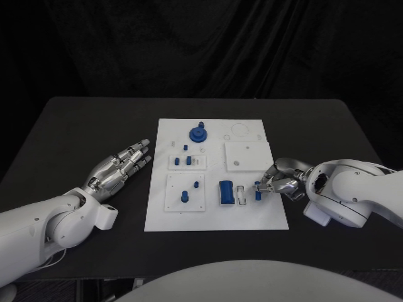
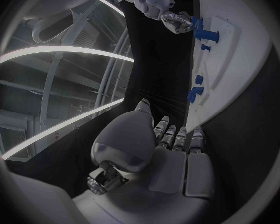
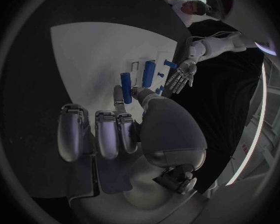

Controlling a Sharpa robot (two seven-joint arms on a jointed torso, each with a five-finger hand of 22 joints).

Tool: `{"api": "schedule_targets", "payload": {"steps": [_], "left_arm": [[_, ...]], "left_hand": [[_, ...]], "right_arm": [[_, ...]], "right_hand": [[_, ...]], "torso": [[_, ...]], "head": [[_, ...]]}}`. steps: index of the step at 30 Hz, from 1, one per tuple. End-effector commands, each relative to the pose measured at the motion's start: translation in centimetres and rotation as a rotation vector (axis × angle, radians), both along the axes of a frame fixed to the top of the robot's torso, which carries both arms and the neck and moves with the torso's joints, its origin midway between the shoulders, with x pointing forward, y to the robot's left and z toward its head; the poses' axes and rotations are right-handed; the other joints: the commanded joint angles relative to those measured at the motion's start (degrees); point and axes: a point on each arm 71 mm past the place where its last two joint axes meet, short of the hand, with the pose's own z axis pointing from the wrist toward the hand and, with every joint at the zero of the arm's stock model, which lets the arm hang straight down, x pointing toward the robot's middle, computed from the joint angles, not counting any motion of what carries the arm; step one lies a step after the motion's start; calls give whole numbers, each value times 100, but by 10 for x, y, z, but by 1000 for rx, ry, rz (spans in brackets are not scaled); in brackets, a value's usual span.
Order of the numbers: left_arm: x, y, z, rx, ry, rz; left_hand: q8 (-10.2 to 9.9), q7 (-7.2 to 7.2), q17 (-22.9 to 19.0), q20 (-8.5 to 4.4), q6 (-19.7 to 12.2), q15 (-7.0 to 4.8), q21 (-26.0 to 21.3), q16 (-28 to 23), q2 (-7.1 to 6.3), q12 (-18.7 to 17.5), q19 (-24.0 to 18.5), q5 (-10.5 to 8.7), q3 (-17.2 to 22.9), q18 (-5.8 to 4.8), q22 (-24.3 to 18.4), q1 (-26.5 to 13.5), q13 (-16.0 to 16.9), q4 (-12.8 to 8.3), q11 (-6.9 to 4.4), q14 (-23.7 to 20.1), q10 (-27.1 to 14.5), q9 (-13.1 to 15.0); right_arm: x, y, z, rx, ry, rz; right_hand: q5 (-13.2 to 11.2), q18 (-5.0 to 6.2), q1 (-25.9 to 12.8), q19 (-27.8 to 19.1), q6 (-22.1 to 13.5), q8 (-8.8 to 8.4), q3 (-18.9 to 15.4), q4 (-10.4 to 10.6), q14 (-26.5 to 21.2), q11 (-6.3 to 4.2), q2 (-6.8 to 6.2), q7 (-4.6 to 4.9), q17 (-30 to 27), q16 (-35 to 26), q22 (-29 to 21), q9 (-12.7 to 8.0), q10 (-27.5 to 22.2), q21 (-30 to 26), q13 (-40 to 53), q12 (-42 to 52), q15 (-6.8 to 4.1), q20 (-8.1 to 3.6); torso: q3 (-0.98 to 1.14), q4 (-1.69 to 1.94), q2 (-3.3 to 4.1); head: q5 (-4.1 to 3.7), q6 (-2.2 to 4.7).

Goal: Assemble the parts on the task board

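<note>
Task board [image 1: 256, 217], the white plate, sits in the middle of the frame on the black table [image 1: 74, 126], and the blue parts are scattered across it. Near the top of the board stands a round blue knob piece [image 1: 198, 133]. Below it, left of centre, small blue pegs [image 1: 188, 160] stand in a raised white block, and more blue bits [image 1: 183, 197] sit in a second block lower down. A fat blue cylinder [image 1: 227, 192] lies toward the lower middle of the board.

Right hand [image 1: 281, 182], at the right of the frame, is held above the board's right part, and its thumb and a finger pinch a slim blue pin [image 1: 258, 190] just beside that cylinder; the wrist view shows the pin [image 3: 125, 80] between the fingertips, the other fingers curled loosely behind.

Left hand [image 1: 119, 167] is held left of centre above the bare table, beside the board's left edge, fingers stretched out straight and slightly apart, holding nothing.
</note>
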Motion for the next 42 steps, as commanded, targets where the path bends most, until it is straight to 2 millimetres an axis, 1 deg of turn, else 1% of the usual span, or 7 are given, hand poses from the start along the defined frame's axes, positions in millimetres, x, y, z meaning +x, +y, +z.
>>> {"api": "schedule_targets", "payload": {"steps": [1,15,18,24,30,38,42], "left_arm": [[0,-1,2,-33,-23,-3],[0,-3,2,-36,-23,-7],[0,-3,2,-36,-22,-7],[0,-3,2,-36,-22,-8],[0,-3,2,-37,-21,-9],[0,-3,2,-37,-21,-9],[-1,-3,2,-37,-20,-9]], "left_hand": [[32,16,-7,31,35,34,-18,-21,-16,31,-6,17,21,49,8,57,-1,-25,48,-2,-1,6],[30,13,-7,34,18,37,-19,-21,-13,29,-7,29,28,50,7,71,-2,-36,58,-2,-3,3],[30,13,-7,34,18,37,-19,-21,-13,29,-7,29,28,50,7,71,-2,-36,58,-2,-3,3],[30,11,-7,34,17,38,-19,-21,-13,26,-7,34,30,50,7,75,-3,-39,59,-2,-6,3],[30,11,-7,34,17,38,-19,-21,-13,26,-7,34,30,50,7,75,-3,-39,59,-2,-6,3],[30,11,-7,34,17,38,-19,-21,-13,26,-7,34,30,50,7,75,-3,-39,59,-2,-6,3],[30,10,-7,36,17,41,-19,-21,-13,26,-6,41,32,50,7,82,-3,-46,56,-2,-7,3]], "right_arm": [[0,5,-3,116,79,-55],[8,16,-12,121,119,-14],[9,18,-14,109,116,-1],[10,21,-17,80,118,31],[9,23,-20,64,127,50],[9,24,-23,58,132,55],[10,24,-23,54,134,57]], "right_hand": [[5,39,-94,258,-64,30,311,-259,436,15,17,-21,669,-32,1219,4,598,-39,1510,15,13,35],[2,44,-167,248,-123,57,340,-249,432,25,32,-9,653,-38,1212,19,598,-60,1510,15,20,38],[213,47,-265,240,-172,118,303,-245,430,31,35,-4,646,-42,1207,50,598,-75,1510,15,27,45],[125,66,-338,207,-223,162,238,-242,431,37,43,2,645,-42,1181,66,598,-148,1510,15,32,50],[-257,69,-447,200,-276,216,143,-201,428,40,86,3,632,-48,1175,68,598,-166,1510,15,36,57],[-1083,74,-698,193,-348,273,-82,2,426,61,135,24,617,-53,1169,15,598,-191,1510,15,53,70],[-1344,76,-774,192,-371,296,-181,87,426,67,145,32,613,-55,1167,-14,598,-199,1510,15,59,77]], "torso": [[-7,5,3],[-2,-1,8],[0,-7,7],[1,-5,5],[3,-4,3],[1,-9,5],[0,-5,7]], "head": [[8,-1],[22,-1],[32,-1],[38,-1],[53,-1],[114,-1],[109,-1]]}}
